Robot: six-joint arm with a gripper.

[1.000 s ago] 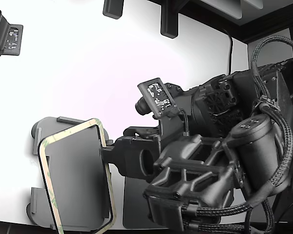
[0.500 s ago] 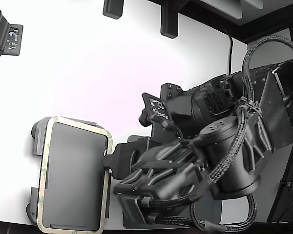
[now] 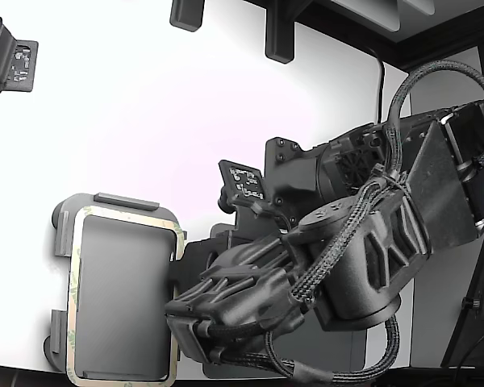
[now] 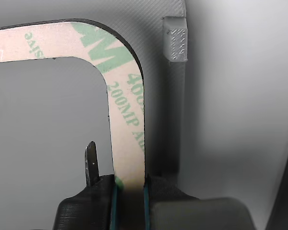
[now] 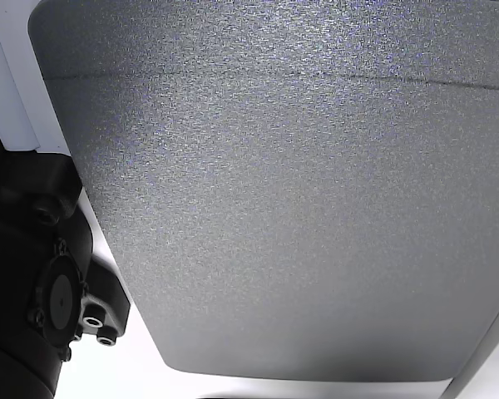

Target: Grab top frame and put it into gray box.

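The fingers (image 4: pixel 129 189) are pinching the top frame (image 4: pixel 127 120) by 1 long rim, closed on it, and it is lying over the gray box (image 3: pixel 117 199). Thin and light, it is probably bending easily, so gripping the rim suits it.
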